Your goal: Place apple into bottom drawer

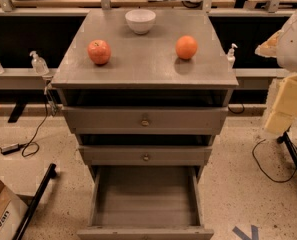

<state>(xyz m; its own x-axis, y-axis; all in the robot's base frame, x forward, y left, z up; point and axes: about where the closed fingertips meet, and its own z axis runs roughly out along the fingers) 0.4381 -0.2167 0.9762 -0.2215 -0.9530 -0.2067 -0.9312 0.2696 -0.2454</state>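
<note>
**Apple on the top, bottom drawer open below**

Nearest to me, the bottom drawer point(145, 196) is pulled well out, and I see nothing on its bare grey floor. Above it, the middle drawer point(146, 156) and top drawer point(145, 121) sit partly open, each with a small brass knob.

Further back, the apple point(99, 52) rests on the cabinet's surface point(143, 71), toward the left side of my view and apart from everything else. It is round and red with paler yellowish patches, and has no long axis to line up with. An orange point(186, 47) sits toward the right side, and a white bowl point(140, 20) stands at the back edge between the two fruits.

What I take to be the gripper point(269, 45) is the pale tip at the right edge of my view, off the surface and about level with the fruit. I cannot tell whether it is open or closed.

From there the apple lies across the surface to the left. The orange is nearer and roughly on that line, so I judge the reach must clear the orange first.
</note>
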